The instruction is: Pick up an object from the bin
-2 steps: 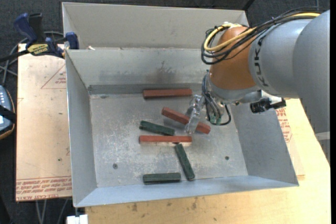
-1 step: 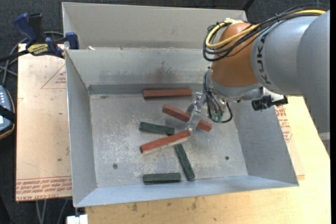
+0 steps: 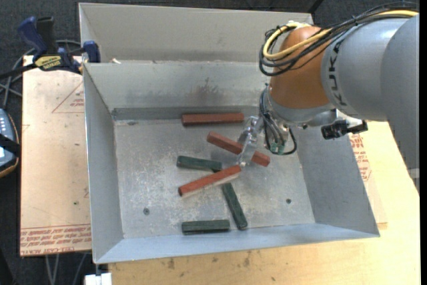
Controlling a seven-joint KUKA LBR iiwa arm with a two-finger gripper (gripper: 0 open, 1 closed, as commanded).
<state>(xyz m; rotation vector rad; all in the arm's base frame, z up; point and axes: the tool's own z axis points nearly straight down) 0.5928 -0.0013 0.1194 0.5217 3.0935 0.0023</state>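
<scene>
My gripper (image 3: 245, 157) hangs in the middle right of the bin, its tip down by a short red bar (image 3: 225, 142) that lies slanted there. The tip also comes close to the upper end of a longer red bar (image 3: 209, 181), which slants down to the left. A dark green bar (image 3: 198, 162) lies just left of the gripper, between the two red ones. Whether the tip touches either red bar I cannot tell, and I see nothing held.
Another red bar (image 3: 212, 119) lies along the bin's back wall. Two more dark green bars rest toward the front, one slanted (image 3: 234, 205) and one flat near the front wall (image 3: 205, 227). The arm's orange cover and cables hang over the bin's right side.
</scene>
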